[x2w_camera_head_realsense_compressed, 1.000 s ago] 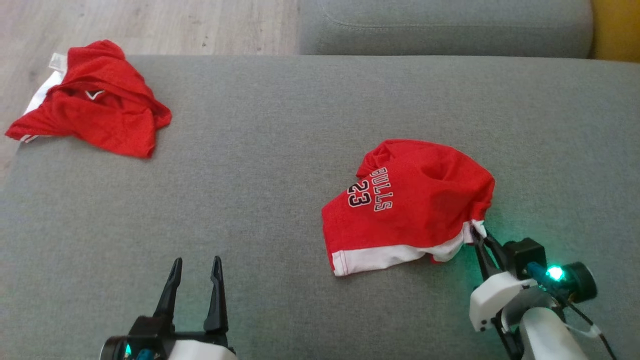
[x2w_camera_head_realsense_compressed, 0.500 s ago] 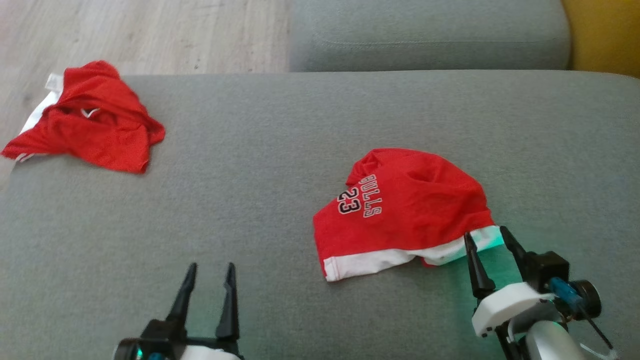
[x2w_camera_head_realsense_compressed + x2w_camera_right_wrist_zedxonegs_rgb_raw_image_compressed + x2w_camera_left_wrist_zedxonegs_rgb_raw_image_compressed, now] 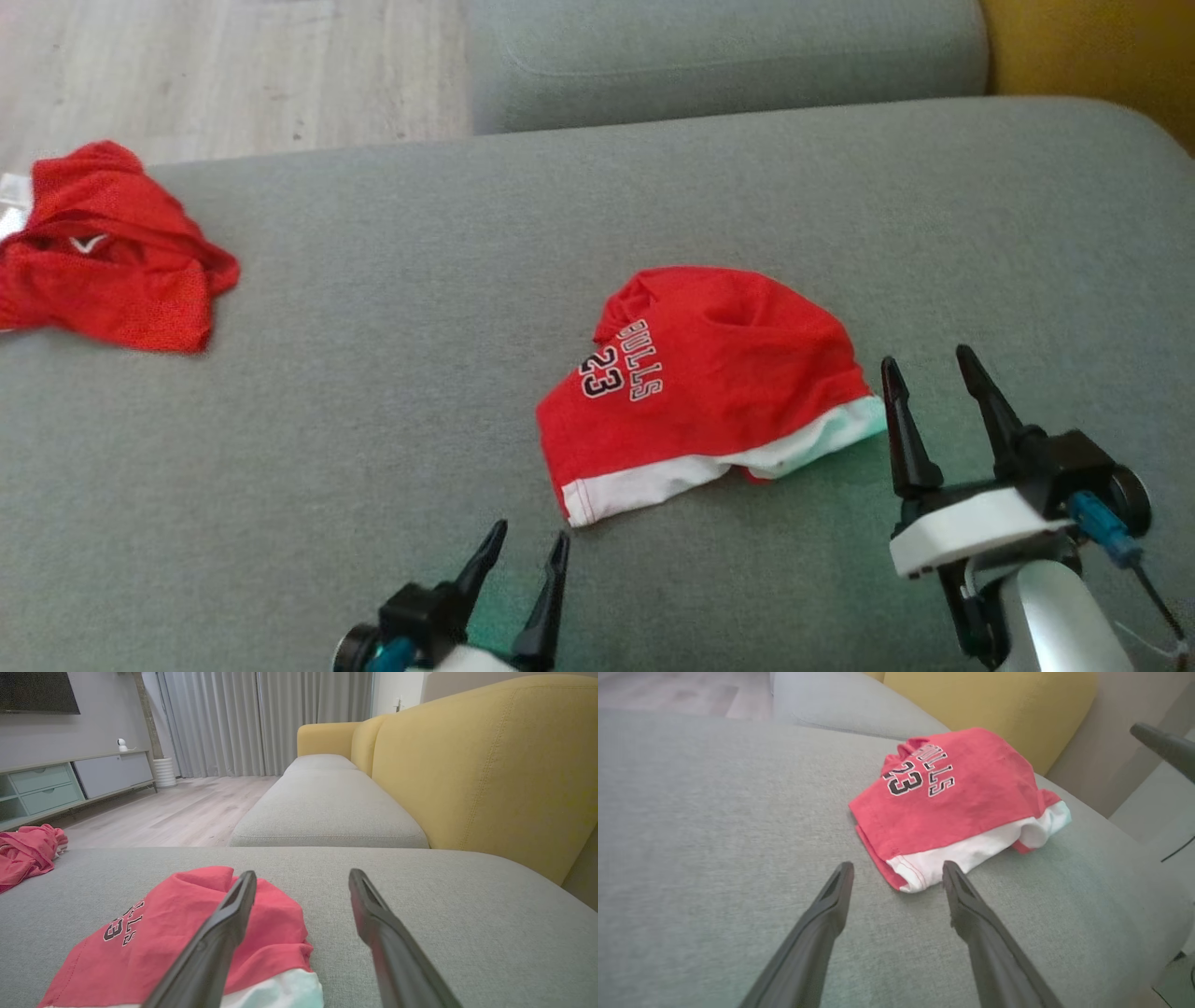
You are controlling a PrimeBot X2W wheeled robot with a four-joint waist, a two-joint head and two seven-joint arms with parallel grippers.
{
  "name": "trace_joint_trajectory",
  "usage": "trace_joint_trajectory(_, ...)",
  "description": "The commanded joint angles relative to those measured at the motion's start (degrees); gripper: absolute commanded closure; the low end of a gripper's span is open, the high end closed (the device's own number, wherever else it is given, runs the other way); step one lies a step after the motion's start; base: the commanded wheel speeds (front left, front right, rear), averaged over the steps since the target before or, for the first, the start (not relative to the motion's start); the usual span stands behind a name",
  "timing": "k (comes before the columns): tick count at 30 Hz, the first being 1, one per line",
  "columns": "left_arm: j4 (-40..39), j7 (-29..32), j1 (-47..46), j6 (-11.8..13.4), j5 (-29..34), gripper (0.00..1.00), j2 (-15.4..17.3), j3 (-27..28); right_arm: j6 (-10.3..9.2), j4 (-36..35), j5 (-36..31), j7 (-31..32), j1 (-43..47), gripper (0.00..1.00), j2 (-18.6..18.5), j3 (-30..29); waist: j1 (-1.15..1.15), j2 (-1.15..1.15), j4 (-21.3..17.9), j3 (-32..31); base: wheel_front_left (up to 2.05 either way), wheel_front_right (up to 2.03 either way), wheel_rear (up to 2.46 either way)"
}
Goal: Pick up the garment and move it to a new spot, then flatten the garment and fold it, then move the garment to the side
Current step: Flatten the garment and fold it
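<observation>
Garment [image 3: 709, 373] lies on the seat cushion [image 3: 373, 420], just to the left of the right pincer [image 3: 924, 357] and ahead and to the right of the left pincer [image 3: 531, 530]. Its nearest corner sits close before the left pincer's tips, apart from them. Second garment [image 3: 103, 261] lies on the same cushion, far to the left of both pincers, at the cushion's left edge. Further cushion [image 3: 728, 47] lies beyond the right pincer, behind the seat cushion. Backrest [image 3: 490, 765] stands to the right pincer's right. Floor [image 3: 233, 75] lies beyond the second garment
</observation>
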Motion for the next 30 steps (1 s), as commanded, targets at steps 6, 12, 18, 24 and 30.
trace_joint_trajectory(6, 4.26, 0.97, -7.64, 0.79, -4.27, 0.0, -0.22, -3.06, 0.21, -5.09, 0.59, 0.87, -0.97, 0.0, -0.17, 2.19, 0.0, 0.0, -2.99, 2.45, 0.0, 0.0, 0.0)
trace_joint_trajectory(12, 9.92, -0.03, -11.74, 2.72, -7.62, 0.0, -0.22, -6.0, 0.21, -6.8, 0.26, 1.41, -0.68, 0.0, -0.17, 2.33, 0.0, 0.0, -5.22, 3.62, 0.0, 0.0, 0.0)
trace_joint_trajectory(18, 13.6, -1.55, -14.35, 3.47, -10.34, 0.0, -0.22, -8.77, 0.21, -7.65, -0.08, 1.38, -0.57, 0.0, -0.17, 2.0, 0.0, 0.0, -6.54, 3.92, 0.0, 0.0, 0.0)
trace_joint_trajectory(24, 16.29, -2.56, -16.17, 4.08, -12.45, 0.52, -0.22, -11.21, 0.21, -7.92, -0.17, 1.34, -0.57, 0.0, -0.17, 2.04, 0.0, 0.0, -7.31, 3.8, 0.0, 0.0, 0.0)
trace_joint_trajectory(30, 17.35, -3.27, -18.14, 5.55, -13.27, 1.0, -0.22, -12.32, 0.21, -7.97, -0.02, 1.07, -0.54, 0.0, -0.17, 1.68, 0.0, 0.0, -7.51, 3.67, 0.0, 0.0, 0.0)
